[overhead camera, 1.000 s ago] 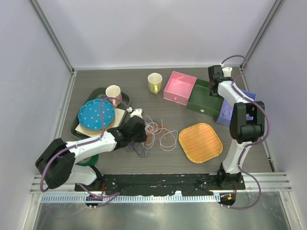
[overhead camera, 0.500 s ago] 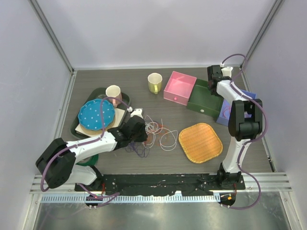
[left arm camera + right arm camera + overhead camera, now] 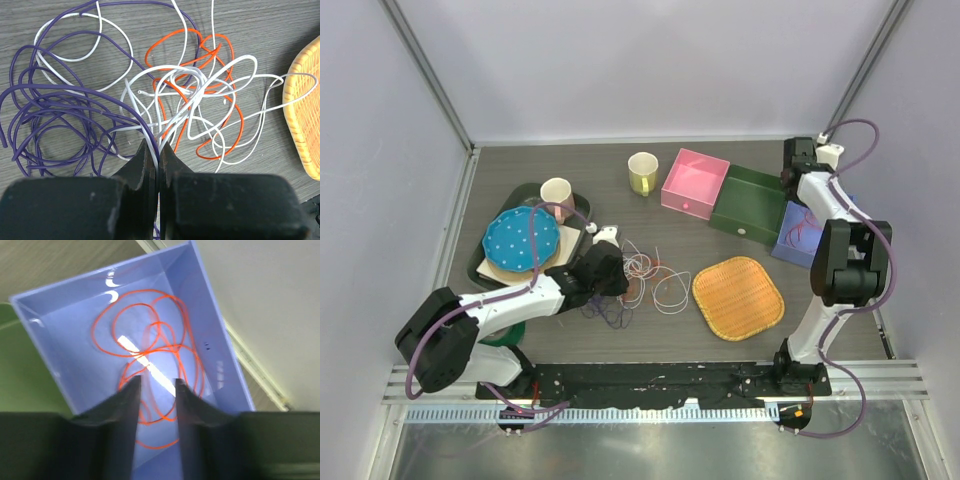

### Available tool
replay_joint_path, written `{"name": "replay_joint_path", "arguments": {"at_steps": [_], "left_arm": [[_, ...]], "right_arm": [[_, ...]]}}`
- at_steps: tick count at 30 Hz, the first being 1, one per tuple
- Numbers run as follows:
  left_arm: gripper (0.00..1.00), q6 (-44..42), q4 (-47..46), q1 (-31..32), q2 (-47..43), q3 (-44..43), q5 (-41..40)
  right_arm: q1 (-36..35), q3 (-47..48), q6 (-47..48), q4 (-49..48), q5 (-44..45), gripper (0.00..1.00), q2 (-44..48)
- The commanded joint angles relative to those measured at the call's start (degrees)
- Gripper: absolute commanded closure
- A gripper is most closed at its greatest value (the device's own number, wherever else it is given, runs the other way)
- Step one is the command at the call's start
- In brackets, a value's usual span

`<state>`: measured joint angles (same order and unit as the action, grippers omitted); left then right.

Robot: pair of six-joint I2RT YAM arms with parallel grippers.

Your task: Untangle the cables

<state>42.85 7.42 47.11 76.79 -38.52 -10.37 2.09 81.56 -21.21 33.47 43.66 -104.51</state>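
Note:
The cables (image 3: 645, 275) lie in a loose tangle on the table between my left arm and a wicker tray. In the left wrist view, purple loops (image 3: 50, 115) spread to the left, while white (image 3: 200, 90) and orange-red (image 3: 235, 115) loops knot together in the middle. My left gripper (image 3: 157, 145) is shut on purple and white strands at the tangle's near edge (image 3: 620, 285). My right gripper (image 3: 157, 382) hangs open over a blue box (image 3: 210, 305) at the far right (image 3: 790, 255). A separate orange-red cable (image 3: 150, 335) lies coiled inside that box, below the jaws.
The wicker tray (image 3: 738, 297) sits right of the tangle. A pink box (image 3: 693, 182) and a green box (image 3: 750, 203) stand at the back, with a yellow cup (image 3: 642, 172) beside them. A dotted blue plate (image 3: 520, 240) and a beige cup (image 3: 557, 192) occupy a dark tray (image 3: 480, 270) at left.
My right arm has swung right, from above the green box to above the blue box. The left arm and the tangle have stayed put.

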Motion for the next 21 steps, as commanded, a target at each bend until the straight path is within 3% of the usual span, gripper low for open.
{"name": "replay_joint_path", "arguments": {"at_steps": [1, 5, 9, 12, 13, 17, 21], "left_arm": [[1.0, -0.3, -2.5, -0.3, -0.6, -0.1, 0.1], [1.0, -0.2, -2.5, -0.3, -1.0, 0.0, 0.4], [1.0, 0.1, -2.7, -0.3, -1.2, 0.0, 0.7], [1.0, 0.4, -2.4, -0.3, -1.6, 0.0, 0.8], [1.0, 0.5, -2.4, -0.3, -1.7, 0.1, 0.8], [1.0, 1.5, -1.4, -0.3, -3.1, 0.4, 0.3], [1.0, 4.7, -0.2, -0.4, -5.9, 1.2, -0.1]], "right_arm": [[1.1, -0.3, -0.9, 1.4, -4.9, 0.48, 0.2], [-2.1, -1.7, 3.2, -1.2, -7.4, 0.35, 7.5], [-11.7, -4.2, 10.3, -4.5, -8.2, 0.24, 17.7], [-16.4, -11.2, 15.1, -11.5, -24.7, 0.17, 27.1], [-16.8, -16.6, 15.7, -13.9, -38.6, 0.06, 31.4], [-19.6, -31.9, 13.3, -31.9, -65.7, 0.06, 40.9], [-27.6, -43.0, 6.1, -41.7, -69.6, 0.07, 45.9]]}}
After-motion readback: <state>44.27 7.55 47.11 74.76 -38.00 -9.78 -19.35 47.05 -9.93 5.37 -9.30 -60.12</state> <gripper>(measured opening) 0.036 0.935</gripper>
